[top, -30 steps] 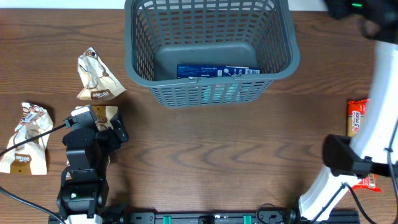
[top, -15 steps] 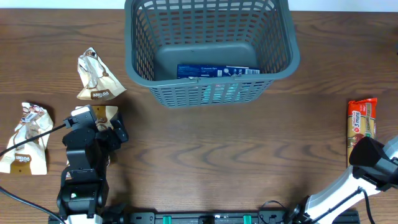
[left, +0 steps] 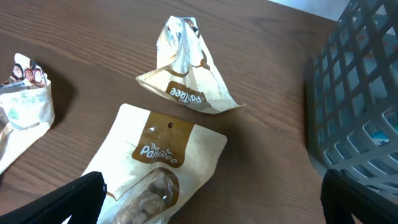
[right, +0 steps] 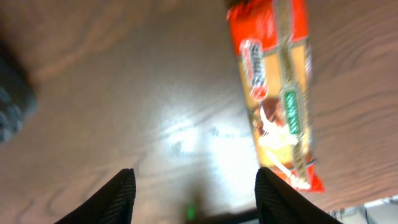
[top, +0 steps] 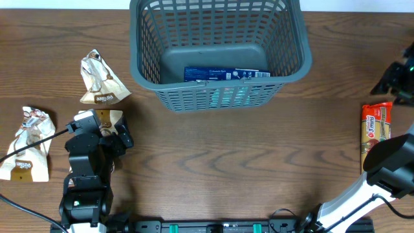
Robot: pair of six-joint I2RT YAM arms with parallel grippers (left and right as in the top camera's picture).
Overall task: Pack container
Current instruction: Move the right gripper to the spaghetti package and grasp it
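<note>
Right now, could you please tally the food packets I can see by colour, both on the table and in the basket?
Tan pouches: 3, on the table
Blue packet: 1, in the basket
Red-orange packet: 1, on the table
Total: 5

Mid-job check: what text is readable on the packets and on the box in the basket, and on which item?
"The Pantree", last letters uncertain: flat tan pouch.
Same brown logo, tilted, only "...tree" legible: crumpled tan pouch.
Red packet: logo reads "3 mins"; green label blurred, unreadable.
Blue box in the container: white print too small.
Third pouch: print too small.
</note>
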